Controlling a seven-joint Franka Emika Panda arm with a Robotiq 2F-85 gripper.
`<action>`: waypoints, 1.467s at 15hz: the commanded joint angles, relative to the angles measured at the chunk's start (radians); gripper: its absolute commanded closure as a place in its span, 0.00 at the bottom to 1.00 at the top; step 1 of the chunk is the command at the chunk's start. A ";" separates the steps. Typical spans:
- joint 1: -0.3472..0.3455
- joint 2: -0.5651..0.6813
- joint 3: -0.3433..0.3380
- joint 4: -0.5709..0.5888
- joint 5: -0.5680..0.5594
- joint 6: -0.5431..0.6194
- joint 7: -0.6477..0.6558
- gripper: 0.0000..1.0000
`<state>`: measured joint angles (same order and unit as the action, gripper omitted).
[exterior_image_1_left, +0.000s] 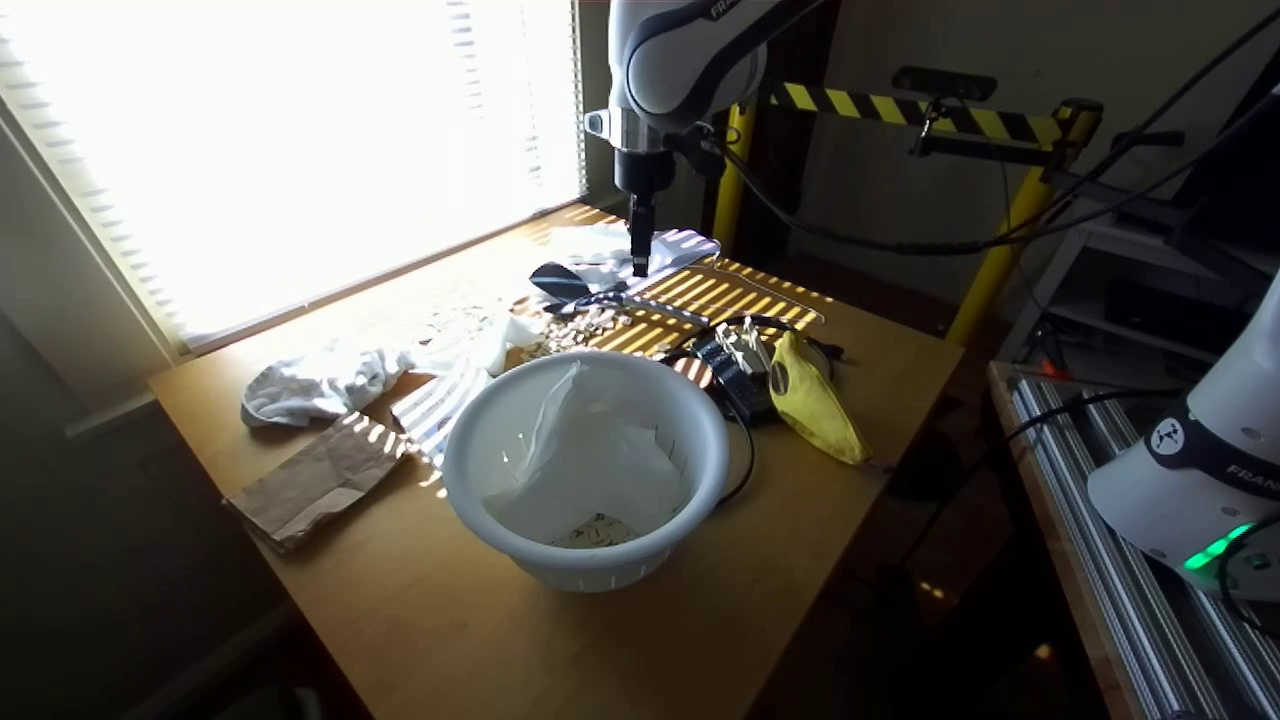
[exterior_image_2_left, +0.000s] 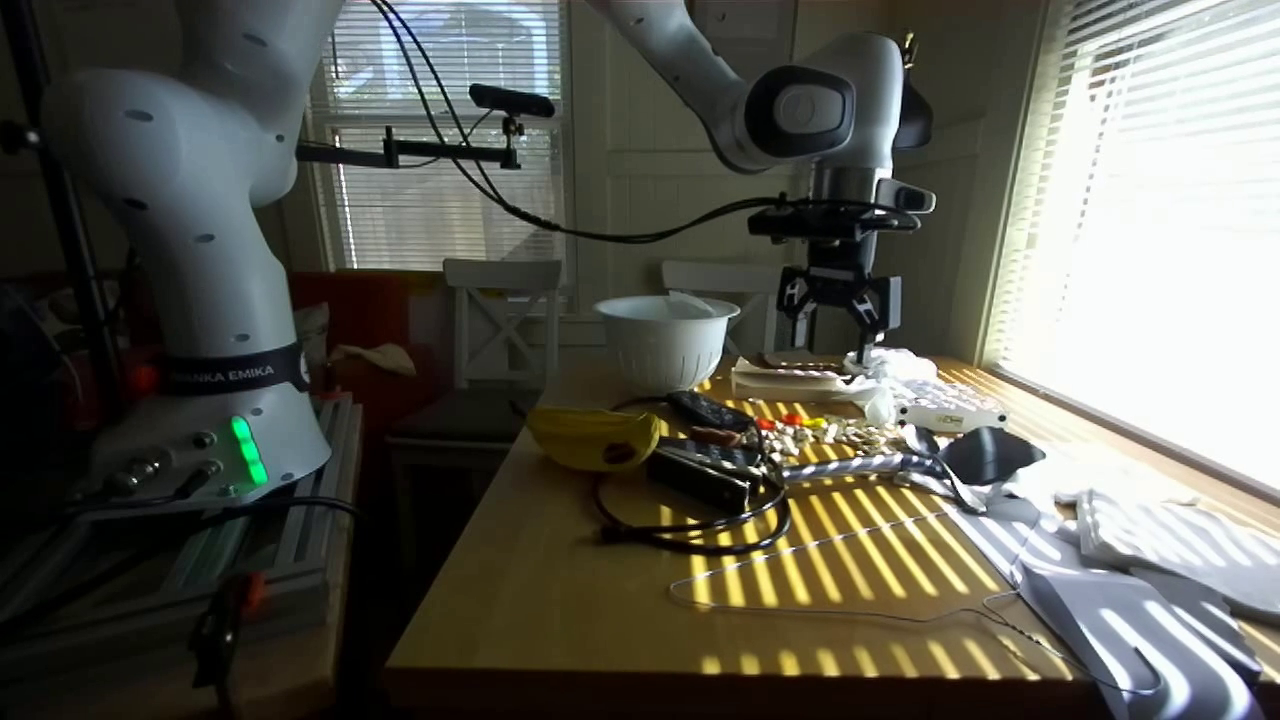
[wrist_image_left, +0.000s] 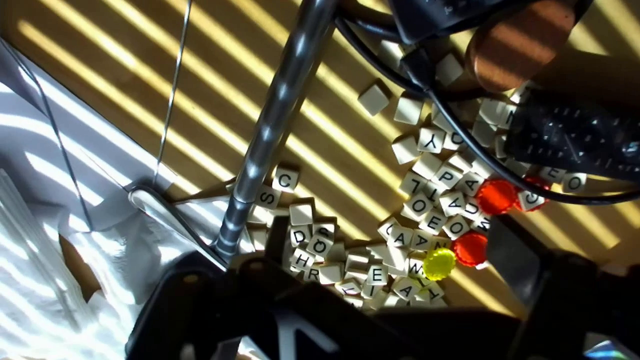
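Ideally, any lowering of the black two-fingered gripper, parted and empty over white square letter tiles, is kept vertical, clear of the shiny grey tubular handle.

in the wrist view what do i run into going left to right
Crumpled white material → shiny utensil handle → lowest E letter tile → yellow scalloped cap → red scalloped cap next to it → black device with small white markings
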<state>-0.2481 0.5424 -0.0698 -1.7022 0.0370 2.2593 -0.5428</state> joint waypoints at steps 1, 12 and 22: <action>-0.069 0.144 0.015 0.197 0.080 -0.106 0.082 0.00; -0.142 0.449 0.028 0.588 0.237 -0.225 0.409 0.00; -0.143 0.492 0.001 0.643 0.185 -0.256 0.364 0.00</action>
<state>-0.3942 1.0311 -0.0667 -1.0600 0.2265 1.9880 -0.1729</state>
